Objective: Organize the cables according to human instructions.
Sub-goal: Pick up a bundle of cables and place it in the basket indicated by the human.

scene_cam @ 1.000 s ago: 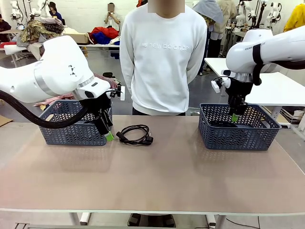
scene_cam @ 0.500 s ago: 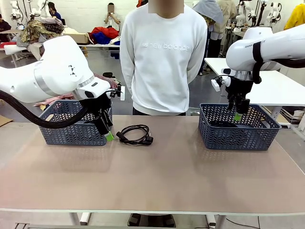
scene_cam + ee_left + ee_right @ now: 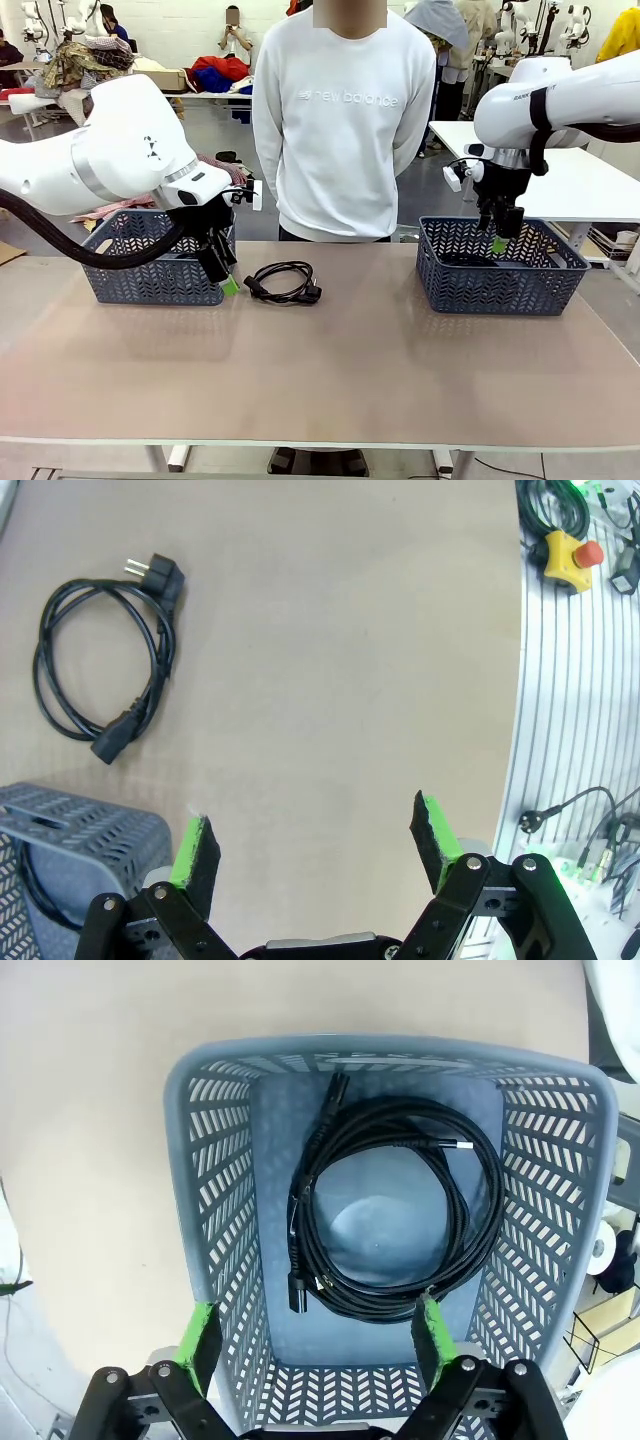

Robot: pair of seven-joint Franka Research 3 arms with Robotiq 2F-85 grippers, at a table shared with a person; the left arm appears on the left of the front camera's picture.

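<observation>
Both jaws gape empty: your right gripper (image 3: 315,1345) hangs over 1 coiled black cable (image 3: 395,1225) in the grey plastic basket (image 3: 215,1210). Next, your left gripper (image 3: 315,845) (poised nearby) takes the looped black cord (image 3: 283,282) on the table, I judge.

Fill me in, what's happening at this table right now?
Cables are being sorted into two baskets. The right claw hangs open above the right basket, where a coiled cable lies on the bottom. The left claw is open and empty, raised beside the left basket. One looped cable lies on the table between the baskets. The person stands at the far side, hands behind their back.
</observation>
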